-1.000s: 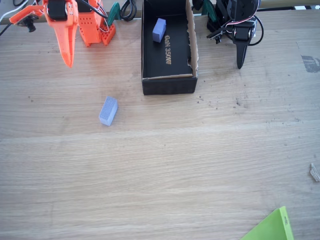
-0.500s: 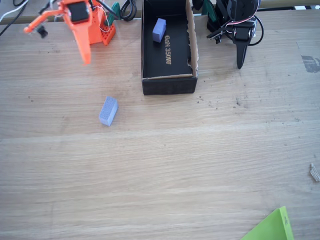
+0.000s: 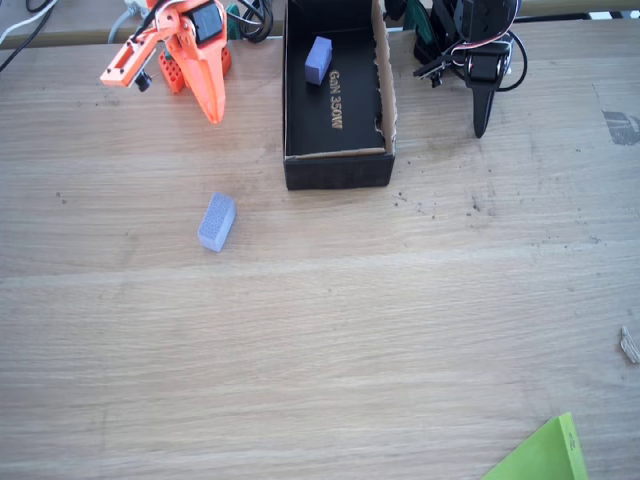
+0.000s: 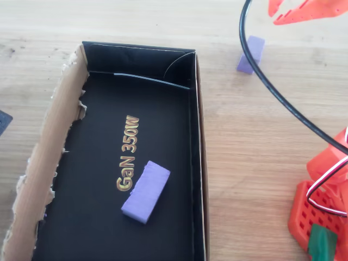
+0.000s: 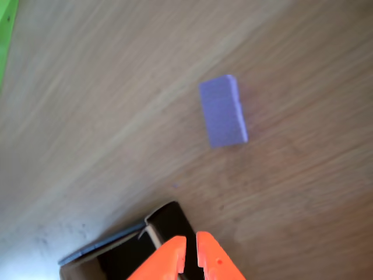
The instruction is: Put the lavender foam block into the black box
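Jaws (image 3: 212, 110) nearly closed, pointing down left of black box (image 3: 337, 165).

Black box (image 3: 336, 95): far end cut by the top edge in the fixed view; near end cut by the bottom edge in the overhead view (image 4: 114, 163); one blurred corner at the bottom edge in the wrist view (image 5: 131, 256).
Gripper (image 5: 191, 248): fingertips alone visible in the wrist view, rest cut off.
Green sheet (image 3: 545, 455): corner only, cropped at the bottom edge.
Tabletop (image 5: 116, 87): grain blurred in the wrist view.
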Motion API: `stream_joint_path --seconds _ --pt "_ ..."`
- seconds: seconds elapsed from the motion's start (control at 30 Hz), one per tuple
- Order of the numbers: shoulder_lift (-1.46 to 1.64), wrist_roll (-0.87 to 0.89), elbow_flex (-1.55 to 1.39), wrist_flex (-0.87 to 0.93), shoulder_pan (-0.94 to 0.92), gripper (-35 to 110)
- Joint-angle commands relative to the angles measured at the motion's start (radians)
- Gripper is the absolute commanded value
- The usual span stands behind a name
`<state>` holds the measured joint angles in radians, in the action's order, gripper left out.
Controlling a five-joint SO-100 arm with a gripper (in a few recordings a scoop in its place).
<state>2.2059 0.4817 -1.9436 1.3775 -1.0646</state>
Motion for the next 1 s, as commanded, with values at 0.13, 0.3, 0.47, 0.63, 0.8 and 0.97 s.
stream_joint_path --seconds 0.13,0.3,0.47,0.63,0.8,0.97 --pt "-0.186 0.055 0.204 0.092 -0.064 0" --pt "-0.268 0.025 0.287 0.124 -0.091 0" --pt "-0.321 0.051 0.305 0.133 -0.109 0" --pt "-0.391 0.055 0.354 0.133 -0.112 0" --pt "-0.448 0.063 0.413 0.161 -0.112 0" --pt "-0.482 0.054 0.437 0.164 -0.120 0"
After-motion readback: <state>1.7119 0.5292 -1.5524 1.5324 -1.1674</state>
